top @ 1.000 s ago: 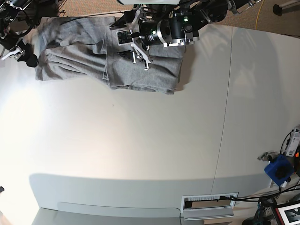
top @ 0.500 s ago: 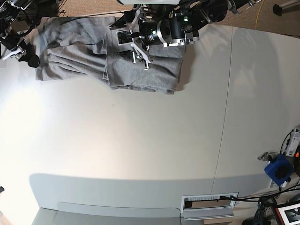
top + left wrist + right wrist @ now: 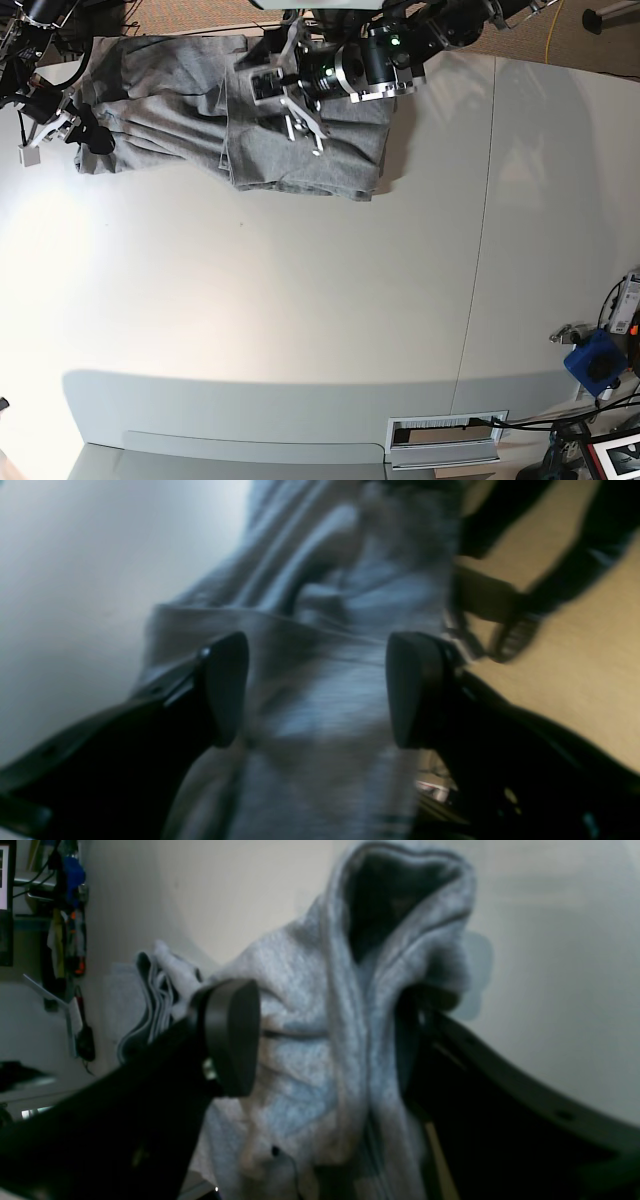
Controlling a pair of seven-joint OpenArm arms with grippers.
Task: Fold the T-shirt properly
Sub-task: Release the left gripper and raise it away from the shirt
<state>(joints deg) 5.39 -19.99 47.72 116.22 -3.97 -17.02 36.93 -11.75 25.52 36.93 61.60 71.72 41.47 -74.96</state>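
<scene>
Base view: the T-shirt (image 3: 240,120) lies rumpled and partly folded at the far edge of the white counter (image 3: 300,300). The left hand (image 3: 295,95) hovers over its folded part, fingers spread apart, gripping nothing. The right hand (image 3: 60,130) sits at the shirt's end, fingers apart with a fabric fold (image 3: 350,1030) between them.
</scene>
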